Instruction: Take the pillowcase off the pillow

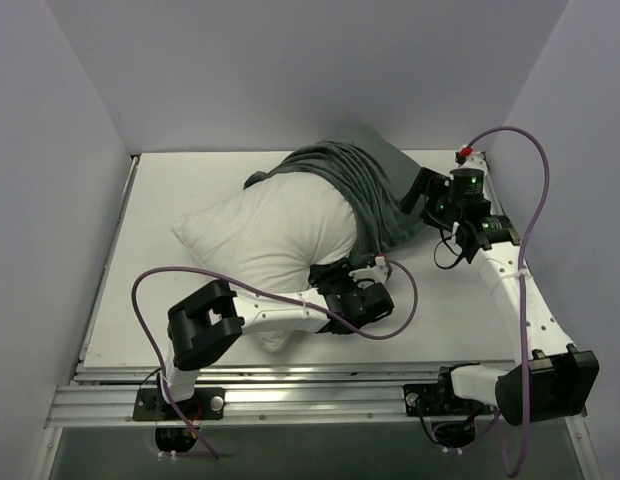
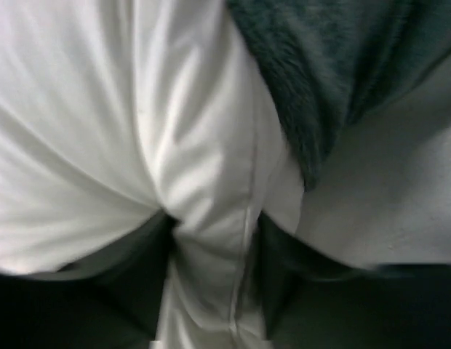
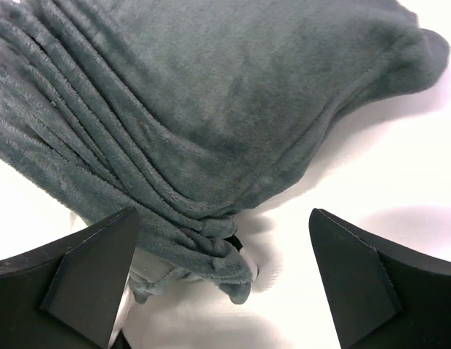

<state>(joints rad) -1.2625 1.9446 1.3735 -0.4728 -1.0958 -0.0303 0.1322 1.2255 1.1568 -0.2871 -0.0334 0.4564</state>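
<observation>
pillow [image 1: 270, 225] fills centre of table [image 1: 180, 180]; bunched pillowcase [image 1: 375, 190] blocks far-right part. bare strip open along left wall [image 1: 60, 200], also far-left corner. near-right table open, but cable [image 1: 408, 300] loops across it. left gripper [image 1: 330, 275] pressed into pillow's near edge, white fabric fills gap between fingers. right gripper [image 3: 222, 218] jaws wide; pillowcase hem below them, bare table beside right finger.

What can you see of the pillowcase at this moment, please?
The pillowcase shows only its plain grey-green, plush-looking face; no stripes are visible. It is gathered in deep folds over the far right end of the white pillow, most of which lies bare. Its bunched edge lies below the open jaws of the right gripper, which does not hold it.
</observation>
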